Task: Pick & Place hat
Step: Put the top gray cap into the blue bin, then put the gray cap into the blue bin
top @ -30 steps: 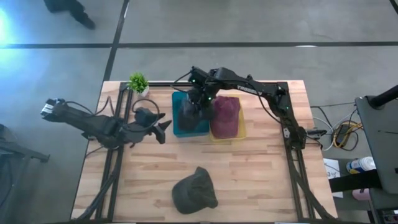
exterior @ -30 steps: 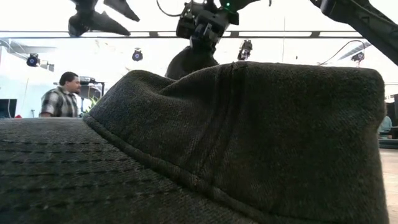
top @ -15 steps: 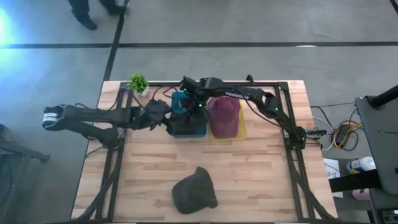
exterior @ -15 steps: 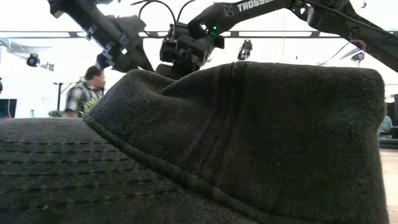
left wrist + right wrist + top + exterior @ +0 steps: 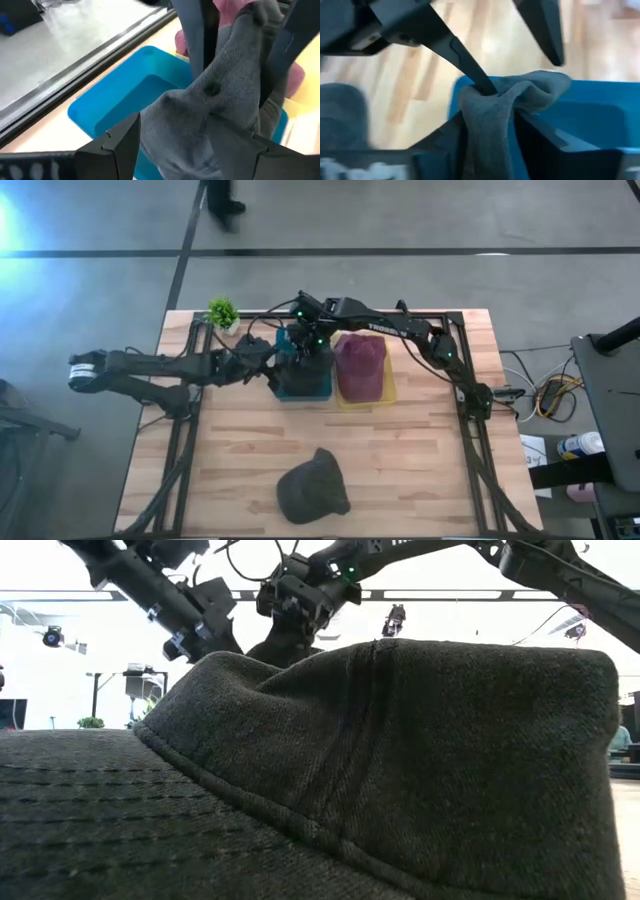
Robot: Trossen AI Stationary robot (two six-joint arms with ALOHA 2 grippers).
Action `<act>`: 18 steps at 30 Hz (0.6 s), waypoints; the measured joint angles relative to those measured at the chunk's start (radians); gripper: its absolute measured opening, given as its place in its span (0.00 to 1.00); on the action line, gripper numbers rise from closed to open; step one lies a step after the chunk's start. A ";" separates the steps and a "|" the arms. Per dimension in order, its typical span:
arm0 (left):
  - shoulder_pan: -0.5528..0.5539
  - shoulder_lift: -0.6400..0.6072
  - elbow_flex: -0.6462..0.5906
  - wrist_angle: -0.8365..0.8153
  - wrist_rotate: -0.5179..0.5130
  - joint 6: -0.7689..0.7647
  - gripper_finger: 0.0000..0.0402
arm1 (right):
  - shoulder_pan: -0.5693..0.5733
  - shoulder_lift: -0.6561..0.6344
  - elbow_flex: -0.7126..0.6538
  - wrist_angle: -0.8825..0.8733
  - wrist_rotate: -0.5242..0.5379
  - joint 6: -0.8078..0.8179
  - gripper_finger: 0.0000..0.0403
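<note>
A grey hat (image 5: 300, 380) sits bunched in the blue tray (image 5: 115, 100) at the table's far middle, with a fold of it standing up (image 5: 490, 115). My right gripper (image 5: 308, 348) is over it from the far right, fingers apart on either side of that fold. My left gripper (image 5: 278, 363) reaches in from the left, open, one fingertip at the hat's raised fold. A maroon hat (image 5: 362, 360) lies on the yellow tray (image 5: 388, 392). A dark green hat (image 5: 312, 488) rests on the table near the front edge. My left gripper has one fingertip (image 5: 482, 85) against the top of the grey hat's raised fold, coming in at a slant from the table's left; the other finger (image 5: 545, 30) stands clear. My right gripper points down over the hat; the raised fold (image 5: 250, 30) lies between its parted fingers (image 5: 192, 40) and leans on one of them. The hat's body rests in the blue tray.
A small green plant (image 5: 222, 312) stands at the far left corner. The black frame rails (image 5: 470, 440) run along both sides of the table. The dark green hat (image 5: 400, 760) fills the low view. Bare wood lies between the trays and that hat.
My left gripper has stretched toward the table's right and far edge, from the open table to the blue tray, and now stands at the grey hat. My right gripper has shifted a little toward the left over the tray with the hat below it.
</note>
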 joint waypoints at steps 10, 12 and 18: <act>0.078 -0.006 -0.051 0.046 0.011 0.039 0.55 | -0.019 -0.032 -0.001 0.037 0.133 -0.035 0.65; 0.081 -0.006 -0.051 0.043 0.014 0.052 0.55 | -0.019 -0.031 -0.002 0.063 0.146 -0.035 0.67; 0.096 -0.005 -0.051 0.048 0.016 0.102 0.55 | -0.024 -0.078 0.002 0.091 0.191 -0.034 0.69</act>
